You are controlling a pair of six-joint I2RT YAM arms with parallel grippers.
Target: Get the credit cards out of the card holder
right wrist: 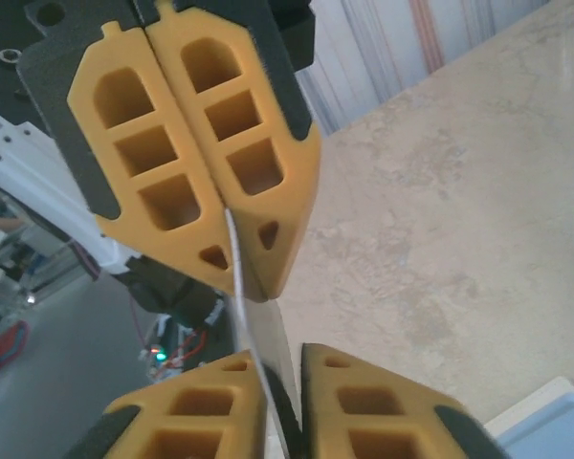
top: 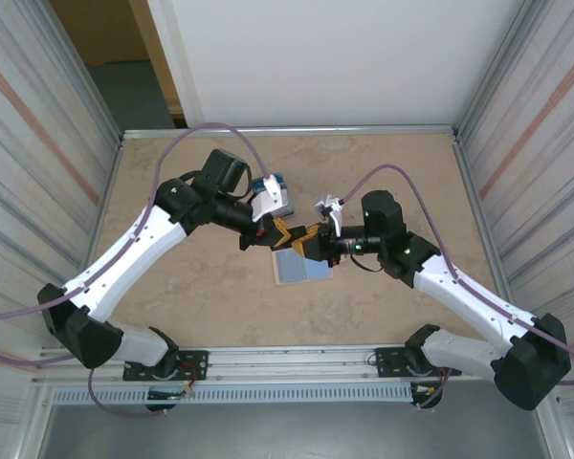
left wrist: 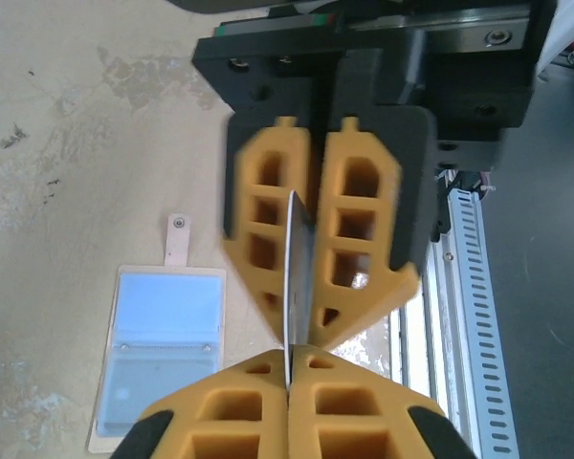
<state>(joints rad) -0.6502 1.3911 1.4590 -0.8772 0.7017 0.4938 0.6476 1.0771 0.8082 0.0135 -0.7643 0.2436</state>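
Note:
The card holder (top: 301, 268) lies open on the table, pale-blue lining up, below the two grippers; its lining (left wrist: 163, 325) and tan tab (left wrist: 177, 239) are plain in the left wrist view, and a corner (right wrist: 555, 421) shows in the right wrist view. Above it both grippers meet tip to tip on one thin greyish credit card (left wrist: 290, 277), seen edge-on. My left gripper (left wrist: 297, 356) (top: 285, 232) is shut on the card. The right gripper (right wrist: 279, 359) (top: 304, 239) has its jaws slightly parted, with the card (right wrist: 263, 330) resting against one finger and a gap beside it.
Corrugated walls (top: 38, 143) close in the beige table (top: 201, 277) on the left and right. A metal rail (top: 297, 359) runs along the near edge by the arm bases, and shows as a slotted rail (left wrist: 464, 287) in the left wrist view.

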